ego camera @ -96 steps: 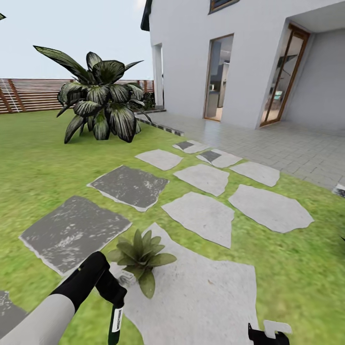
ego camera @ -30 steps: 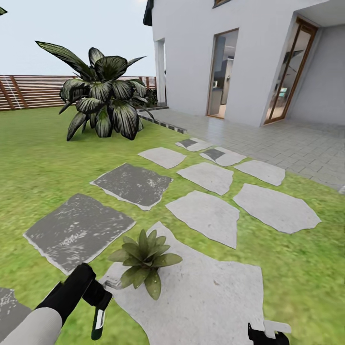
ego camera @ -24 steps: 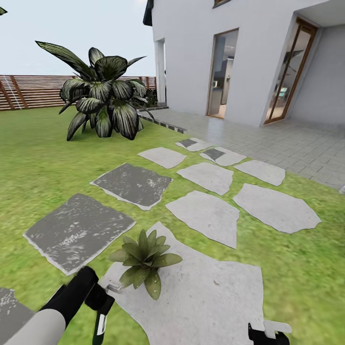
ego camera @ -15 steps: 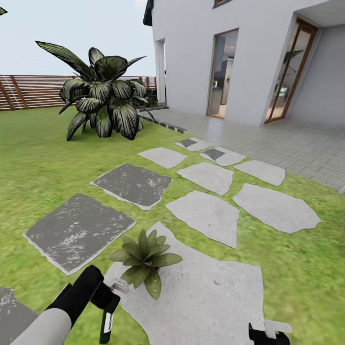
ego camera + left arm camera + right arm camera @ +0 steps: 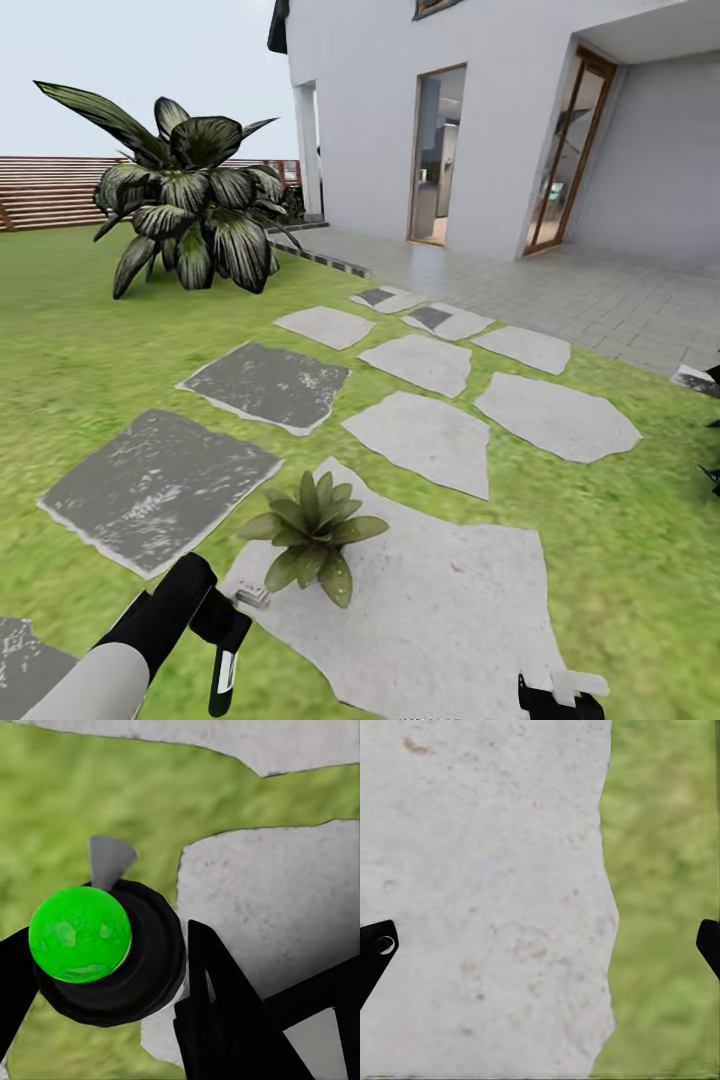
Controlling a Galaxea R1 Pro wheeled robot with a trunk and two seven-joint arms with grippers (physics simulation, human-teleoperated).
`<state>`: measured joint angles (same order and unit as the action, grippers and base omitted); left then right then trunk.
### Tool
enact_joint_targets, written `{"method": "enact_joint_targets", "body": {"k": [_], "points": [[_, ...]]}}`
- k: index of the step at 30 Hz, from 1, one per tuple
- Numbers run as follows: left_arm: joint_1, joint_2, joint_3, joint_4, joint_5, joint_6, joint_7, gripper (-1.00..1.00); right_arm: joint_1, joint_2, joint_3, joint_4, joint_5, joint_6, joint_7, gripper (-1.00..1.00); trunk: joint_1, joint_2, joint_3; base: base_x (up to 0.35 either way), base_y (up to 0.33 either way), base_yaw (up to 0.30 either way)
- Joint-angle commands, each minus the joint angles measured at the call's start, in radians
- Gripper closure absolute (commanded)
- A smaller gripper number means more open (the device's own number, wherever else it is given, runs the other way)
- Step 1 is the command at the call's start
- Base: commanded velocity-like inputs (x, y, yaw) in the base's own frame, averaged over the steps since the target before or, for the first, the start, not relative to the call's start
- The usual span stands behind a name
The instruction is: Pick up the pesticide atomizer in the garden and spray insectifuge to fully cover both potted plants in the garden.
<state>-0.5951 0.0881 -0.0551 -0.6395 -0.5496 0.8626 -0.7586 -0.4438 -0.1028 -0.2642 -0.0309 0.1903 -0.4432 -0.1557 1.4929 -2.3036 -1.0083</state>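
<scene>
Left gripper (image 5: 222, 640) at near left: jaws clamped on the pesticide atomizer (image 5: 221, 682). The dark green bottle hangs down below the grip, green-capped head up, a small pale nozzle piece poking toward the plant. Left wrist view shows the atomizer (image 5: 105, 945) from above, bright green cap in a black collar, a black finger (image 5: 225, 1012) against it.

Right gripper (image 5: 560, 697) at near right edge: jaws wide, holding nothing, over the edge where stone meets grass in its wrist view.

1 potted plant (image 5: 312, 532) sits just beyond the left gripper, on the near left corner of the big stepping stone (image 5: 440, 610). You are close enough to spray, by my reading. Swing the nozzle to face the rosette squarely, keep it above leaf height, and sweep across so far leaves get covered too. Avoid knocking the leaves.

White label band on the bottle: writing too small to read.

Farther out: more stepping stones, lawn (image 5: 70, 330), a big dark bush (image 5: 190, 205) at far left, house (image 5: 480, 120) at far right.
</scene>
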Motion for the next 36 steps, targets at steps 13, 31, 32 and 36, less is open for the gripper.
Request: {"method": "enact_joint_targets", "body": {"k": [13,31,32,36], "points": [[0.000,-0.001,-0.008,0.004,-0.015,0.001,-0.010,1.00,-0.001,0.000,-0.006,0.001,0.011,-0.003,-0.005,-1.00,0.000,0.000,-0.001,-0.080,0.300,-0.136],[-0.009,0.009,-0.067,0.012,-0.019,0.056,-0.089,1.00,-0.001,0.000,-0.007,0.000,0.010,-0.003,-0.007,-1.00,0.000,0.000,-0.001,0.085,0.098,-0.271],[-0.008,0.012,-0.093,0.012,-0.024,0.061,-0.109,1.00,-0.001,0.000,-0.007,0.000,0.010,-0.003,-0.007,-1.00,0.000,0.000,-0.001,0.000,0.000,-0.199],[-0.005,0.037,-0.124,0.011,-0.033,0.065,-0.131,1.00,-0.001,-0.002,-0.007,0.001,0.011,-0.003,-0.005,-1.00,0.000,0.000,-0.001,-0.030,0.014,-0.056]]}}
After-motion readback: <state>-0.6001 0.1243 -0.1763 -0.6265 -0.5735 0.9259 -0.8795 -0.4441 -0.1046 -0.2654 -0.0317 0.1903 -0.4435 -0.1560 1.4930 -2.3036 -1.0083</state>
